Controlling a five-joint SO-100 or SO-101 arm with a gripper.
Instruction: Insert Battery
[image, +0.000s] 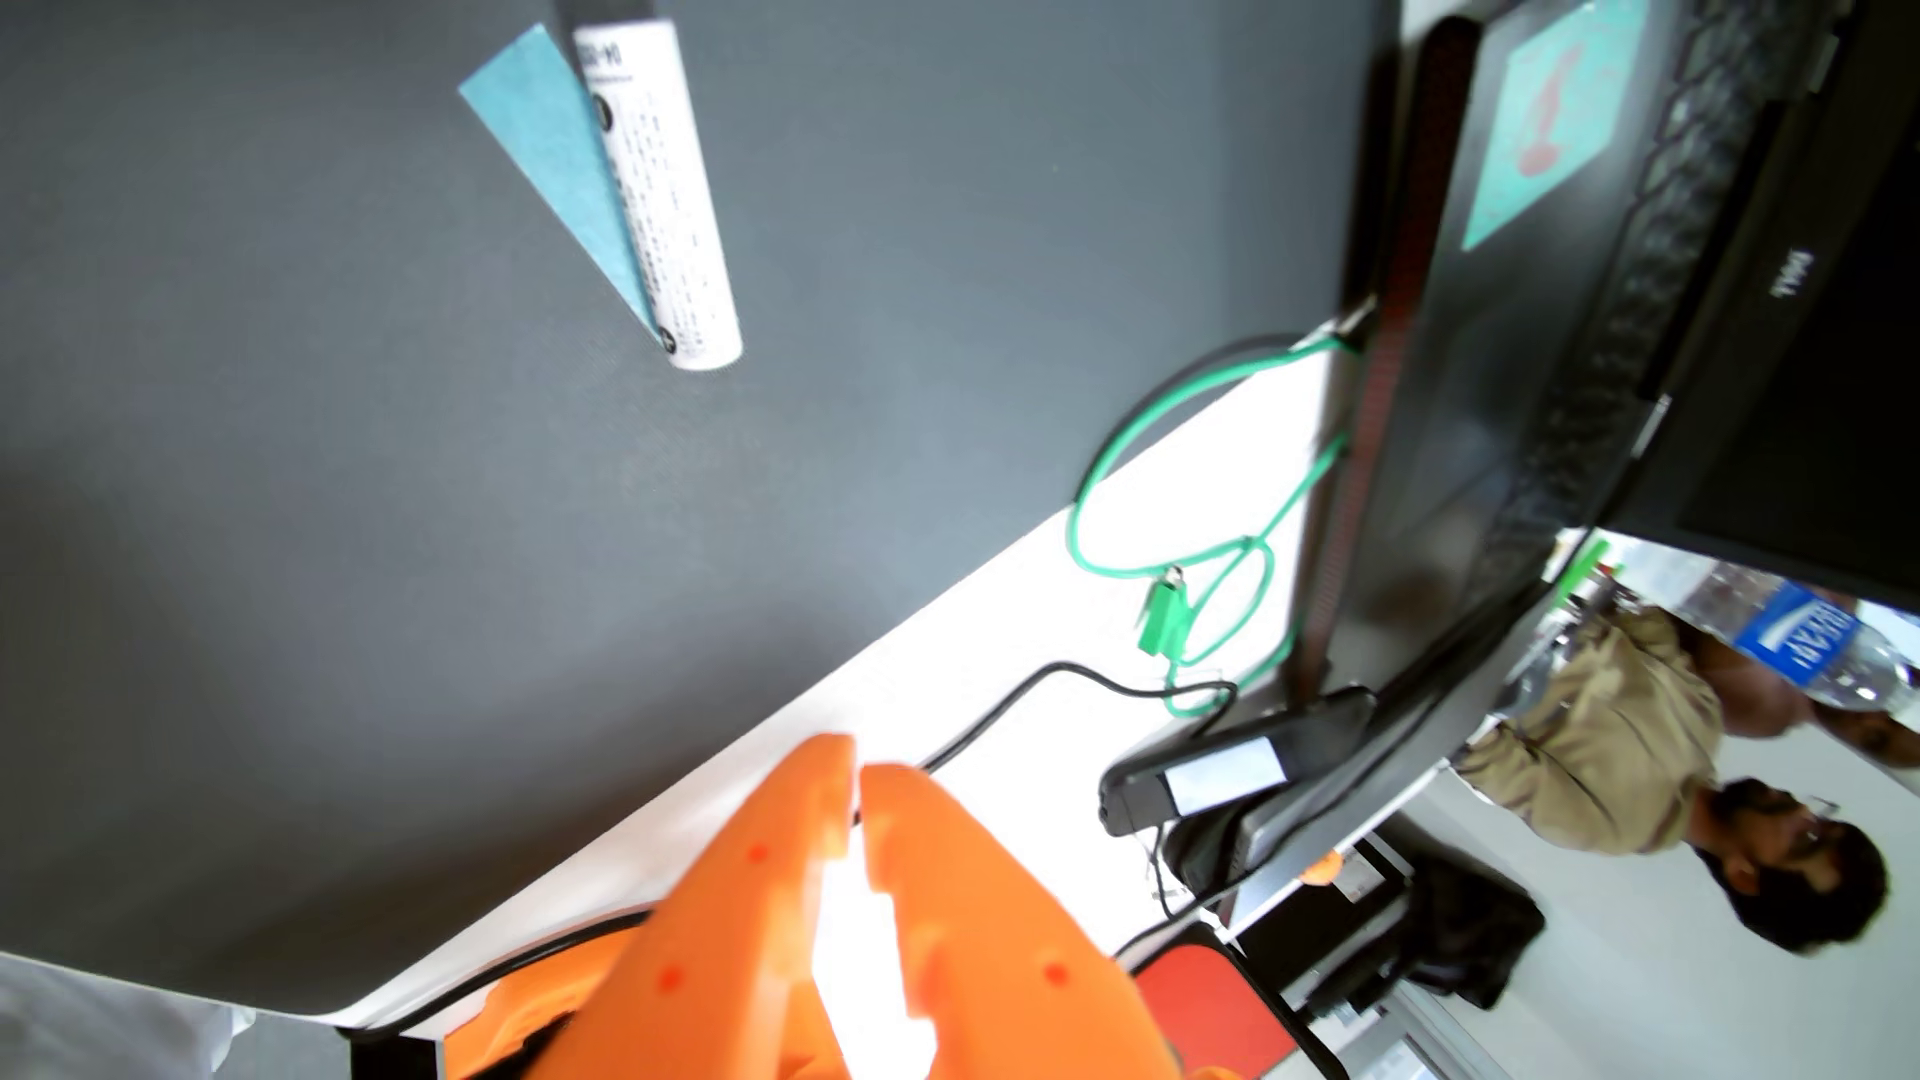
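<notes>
Both orange fingers (790, 820) of the hand (858, 779) seem nearly closed, empty.

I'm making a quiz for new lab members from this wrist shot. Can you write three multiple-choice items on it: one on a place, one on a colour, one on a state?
1. What does the white cylinder partly lie on?
A. the laptop
B. a teal paper triangle
C. the power brick

2. What colour is the looped cable beside the laptop?
A. green
B. yellow
C. blue

3. How is the orange tool?
A. clamped on the cylinder
C. nearly shut, holding nothing
B. spread wide open

Answers:
1. B, the teal paper triangle shows from under the cylinder's side.
2. A, its loops show bright green on the white table.
3. C, only a thin slit parts the fingertips, with nothing between them.
</notes>
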